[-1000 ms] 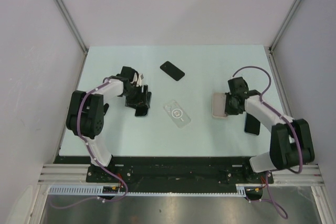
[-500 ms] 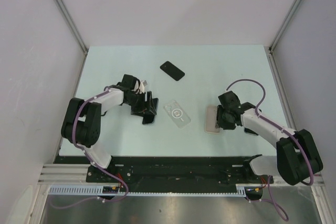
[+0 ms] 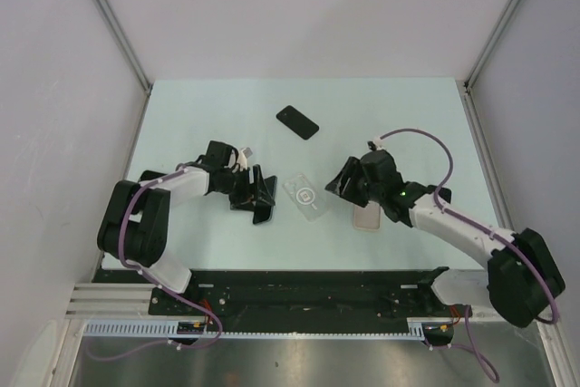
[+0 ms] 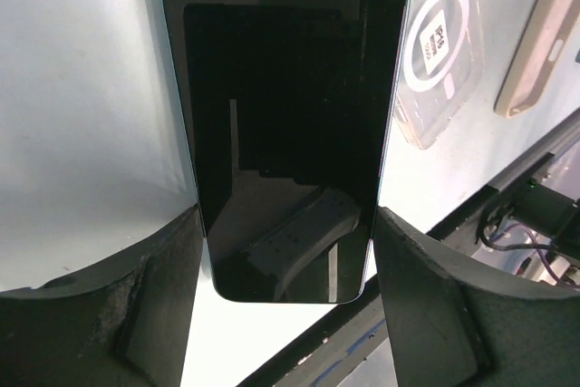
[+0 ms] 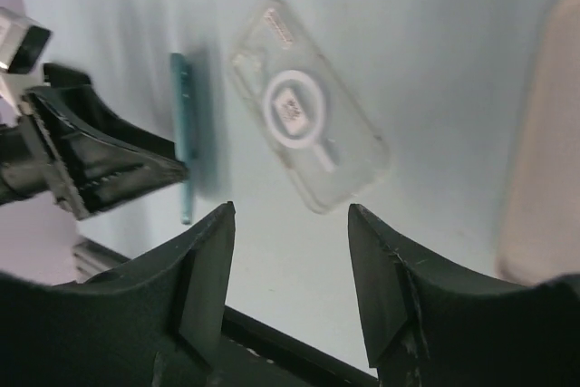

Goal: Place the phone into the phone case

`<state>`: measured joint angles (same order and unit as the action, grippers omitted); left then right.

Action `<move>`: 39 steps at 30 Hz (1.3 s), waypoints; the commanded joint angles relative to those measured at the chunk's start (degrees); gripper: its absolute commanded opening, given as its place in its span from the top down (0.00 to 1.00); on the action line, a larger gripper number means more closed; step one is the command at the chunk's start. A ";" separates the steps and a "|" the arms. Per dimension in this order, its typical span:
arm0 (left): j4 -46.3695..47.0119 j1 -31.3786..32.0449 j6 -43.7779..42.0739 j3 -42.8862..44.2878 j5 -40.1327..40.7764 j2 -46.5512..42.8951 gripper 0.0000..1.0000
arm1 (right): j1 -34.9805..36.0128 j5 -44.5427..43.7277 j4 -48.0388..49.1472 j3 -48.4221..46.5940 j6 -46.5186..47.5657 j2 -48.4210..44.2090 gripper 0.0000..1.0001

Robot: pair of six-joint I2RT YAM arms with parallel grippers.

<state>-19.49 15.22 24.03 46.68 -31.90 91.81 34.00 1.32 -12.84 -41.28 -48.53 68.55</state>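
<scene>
Moved: your right gripper (image 3: 342,185) swings from right to centre, jaws released, empty.
Held: left gripper (image 3: 256,193) clasps teal phone (image 4: 285,124), centre-left.
Risk: crowding the clear case (image 3: 306,197), you may knock it aside.

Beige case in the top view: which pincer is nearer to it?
Right. The right pincer hangs just beside the beige case; the left pincer is beyond the clear case, holding a teal phone.

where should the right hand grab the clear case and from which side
Probably across its two long edges, near the middle, coming straight down from above. The clear case lies flat on the table with bare surface along both long sides, and the open right hand hangs just beside it.
</scene>
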 commanded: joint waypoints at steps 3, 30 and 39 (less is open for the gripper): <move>2.52 0.60 2.95 -2.64 -4.30 -1.46 0.37 | 6.42 0.09 17.32 -6.79 -13.08 13.24 0.44; 5.25 2.00 4.53 -3.78 -5.98 -1.98 0.36 | 15.92 2.63 16.71 -21.48 -10.53 36.91 0.66; 5.25 2.09 4.44 -4.05 -6.24 -3.30 0.32 | 16.01 3.25 17.85 -21.56 -9.92 37.27 0.92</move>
<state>-14.66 16.75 27.70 43.33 -36.47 91.05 49.41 4.27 4.16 -60.84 -59.29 105.54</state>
